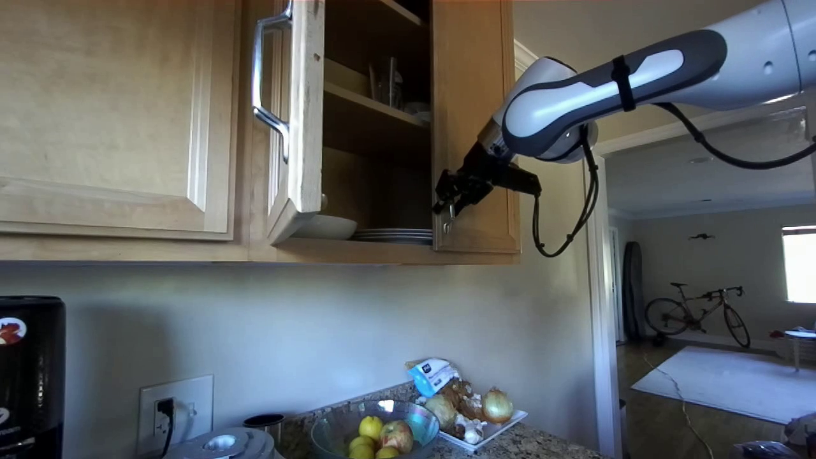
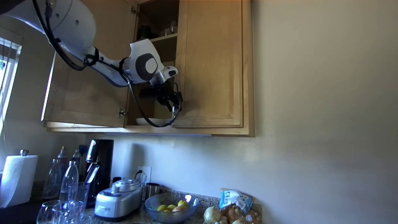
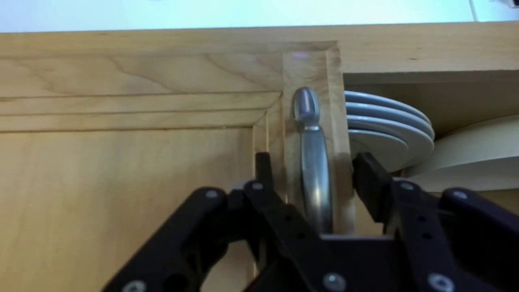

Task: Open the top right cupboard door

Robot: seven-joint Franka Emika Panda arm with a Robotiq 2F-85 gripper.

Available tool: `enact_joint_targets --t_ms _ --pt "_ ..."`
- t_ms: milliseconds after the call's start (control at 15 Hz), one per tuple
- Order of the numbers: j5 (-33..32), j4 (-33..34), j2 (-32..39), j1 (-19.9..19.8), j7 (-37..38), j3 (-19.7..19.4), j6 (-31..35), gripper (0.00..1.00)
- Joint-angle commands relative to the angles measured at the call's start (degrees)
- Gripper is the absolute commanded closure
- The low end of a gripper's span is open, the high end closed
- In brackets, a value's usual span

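The top right cupboard door (image 1: pixel 475 108) is light oak and appears closed against its frame; it also shows in an exterior view (image 2: pixel 214 62) and in the wrist view (image 3: pixel 121 182). Its silver pull (image 3: pixel 316 174) sits near the lower corner by the cupboard opening; only its lower part shows in an exterior view (image 1: pixel 448 221). My gripper (image 3: pixel 311 162) is open, with one finger on each side of the pull. One fingertip is over the door's panel, the other beside the door's free edge. In both exterior views the gripper (image 1: pixel 446 199) (image 2: pixel 174 102) is at the door's lower corner.
The neighbouring door (image 1: pixel 307 108) with a long silver bar handle (image 1: pixel 258 70) stands open. Plates (image 1: pixel 392 236) and a white bowl (image 1: pixel 326 227) are on the bottom shelf. Below, the counter holds a glass fruit bowl (image 2: pixel 171 214), onions (image 2: pixel 213 214) and a silver appliance (image 2: pixel 116 202).
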Motion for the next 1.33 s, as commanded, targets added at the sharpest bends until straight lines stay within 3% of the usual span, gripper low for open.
enact_joint_targets --t_ms 0,67,333,800,1267 --pt "0.4 1.3 0.0 0.4 2.5 0.2 -3.7 0.74" --pt "0.3 1.2 0.0 0.4 3.1 0.4 -4.3 0.75" --pt "0.5 -0.4 -1.3 0.7 3.9 0.7 -5.6 0.94" --pt "1.4 -4.8 -8.6 0.7 -1.9 -1.7 -13.7 0.91" --pt "-1.4 -11.8 -22.7 -0.9 -12.4 -6.5 -31.7 0.91"
